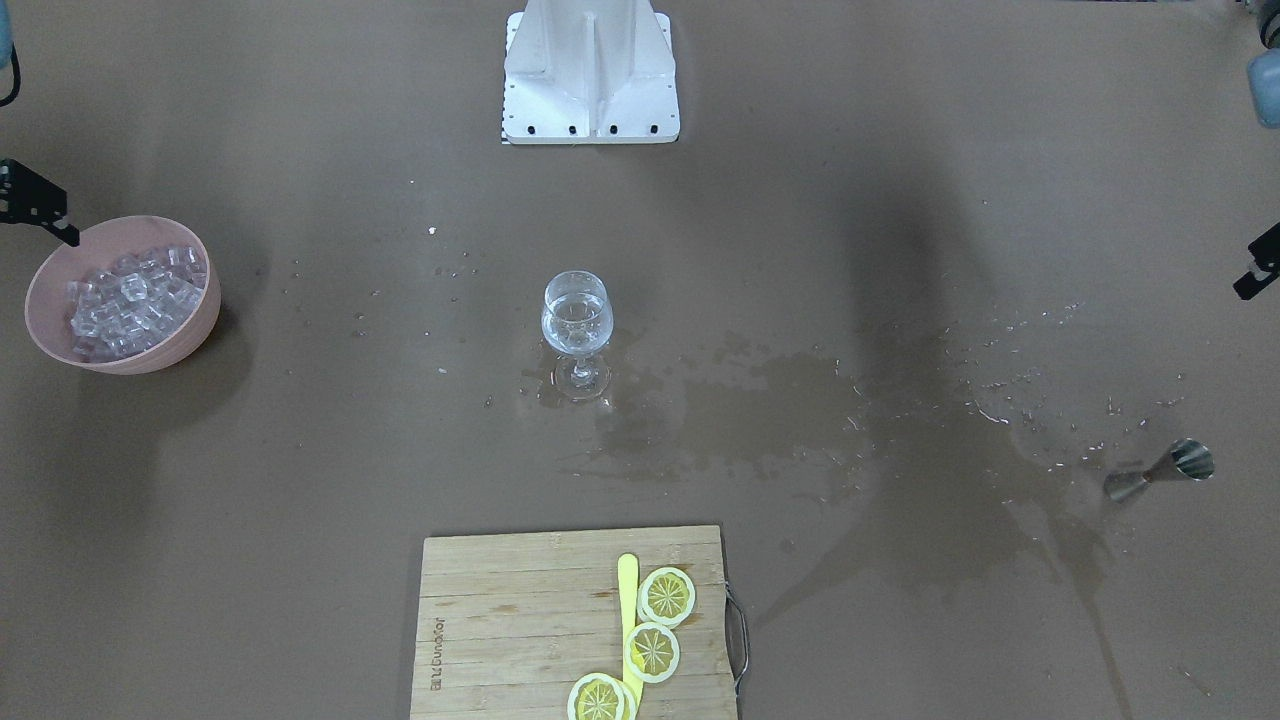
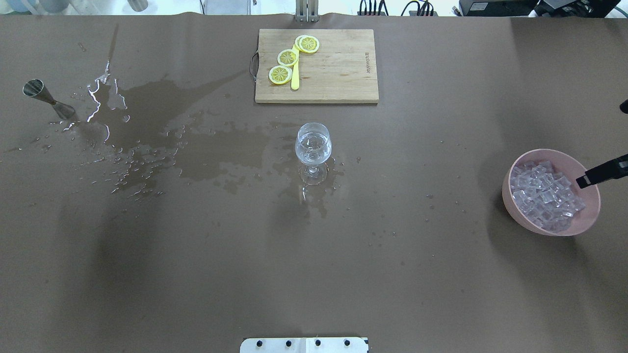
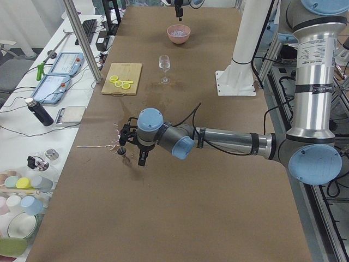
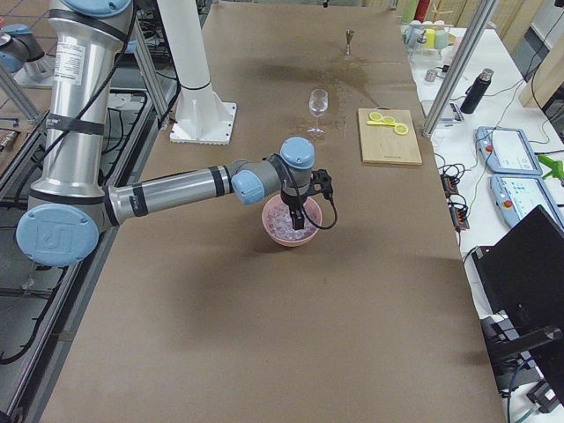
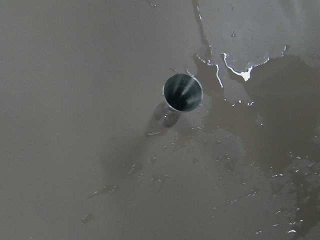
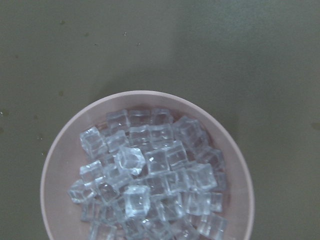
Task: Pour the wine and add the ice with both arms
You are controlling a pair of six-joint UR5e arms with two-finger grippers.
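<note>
A wine glass point(image 2: 313, 149) stands upright mid-table with a little clear wine point(image 1: 574, 328) in its bowl. The ice point(image 2: 543, 196) is a heap of clear cubes in a pink bowl point(image 2: 515, 206), and it also fills the right wrist view point(image 6: 150, 175). My right gripper point(image 2: 599, 147) hangs open and empty over the bowl's outer side, one finger point(image 2: 601, 172) above the cubes. A steel jigger point(image 2: 46, 98) stands upright at the left end, seen from above in the left wrist view point(image 5: 182, 92). My left gripper point(image 3: 134, 153) hovers over it, fingers apart, empty.
A wide wet spill point(image 2: 162, 142) spreads from the jigger to the glass's foot. A wooden cutting board point(image 2: 338, 73) with lemon slices point(image 2: 287, 58) and a yellow knife lies beyond the glass. The white pedestal point(image 1: 590, 70) stands at the robot's side.
</note>
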